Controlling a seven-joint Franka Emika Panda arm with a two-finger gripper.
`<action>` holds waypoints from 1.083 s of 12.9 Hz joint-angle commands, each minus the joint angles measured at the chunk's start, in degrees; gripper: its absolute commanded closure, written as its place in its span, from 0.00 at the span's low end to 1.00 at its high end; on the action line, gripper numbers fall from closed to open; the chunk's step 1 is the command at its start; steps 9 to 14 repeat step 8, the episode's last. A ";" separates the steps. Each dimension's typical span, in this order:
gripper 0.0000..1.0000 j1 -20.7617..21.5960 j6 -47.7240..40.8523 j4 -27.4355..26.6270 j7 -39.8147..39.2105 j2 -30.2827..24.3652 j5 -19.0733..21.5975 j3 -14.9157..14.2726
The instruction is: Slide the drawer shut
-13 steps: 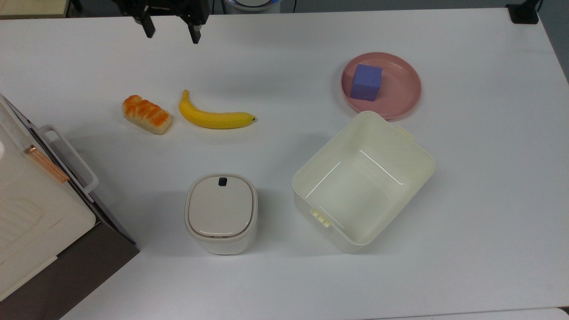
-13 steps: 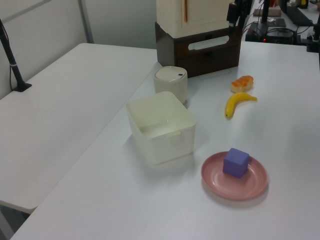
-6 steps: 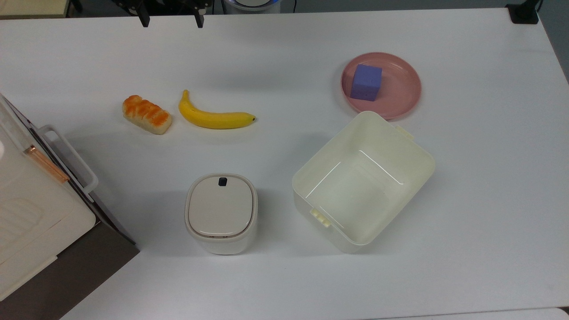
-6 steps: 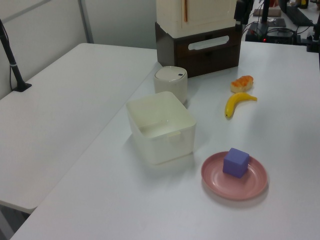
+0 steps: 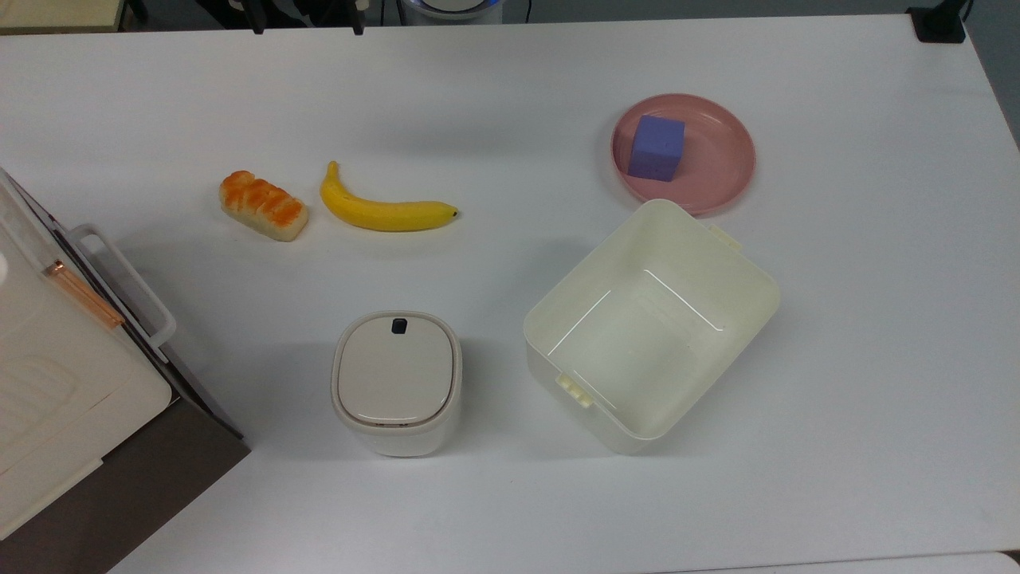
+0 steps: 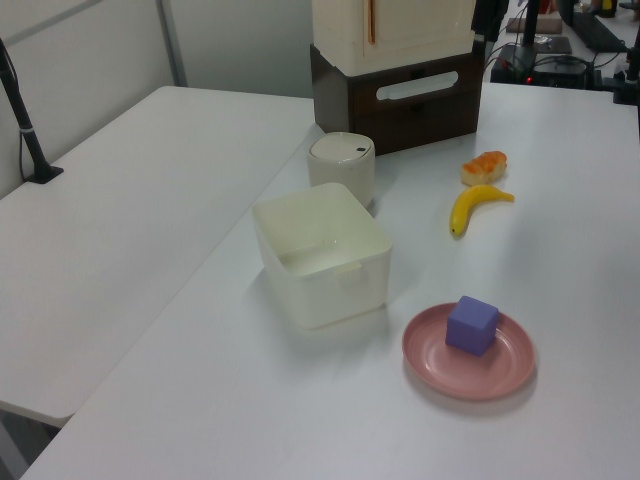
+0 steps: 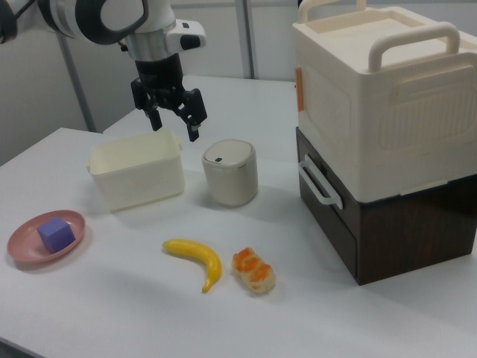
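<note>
The drawer (image 7: 332, 218) has a dark brown front and a white bar handle (image 7: 319, 183). It sits in a dark cabinet under a cream box at the right view's right. Its front looks level with the cabinet face, and no light wood side shows. The handle (image 5: 127, 279) also appears at the top view's left edge and, as the handle (image 6: 418, 87), at the back of the left view. My gripper (image 7: 177, 128) hangs open and empty high above the table, just past its edge beyond the bread and banana and far to the right view's left of the drawer.
A banana (image 5: 386, 211) and a bread roll (image 5: 263, 206) lie mid-table. A small lidded white container (image 5: 396, 379) stands beside a cream plastic bin (image 5: 606, 267). A pink plate (image 5: 725, 155) holds a purple cube (image 5: 656, 147). A cream handled box (image 7: 380, 97) tops the cabinet.
The gripper has drawn back toward the top view's top edge, with only its fingertips left in frame. The drawer and the table objects have not moved.
</note>
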 commanded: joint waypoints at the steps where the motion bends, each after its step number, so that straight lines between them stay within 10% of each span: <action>1: 0.00 6.66 -1.46 -0.30 -0.40 -0.96 -0.58 -6.66; 14: 0.00 5.43 -1.64 0.05 -0.40 -0.87 0.83 -7.28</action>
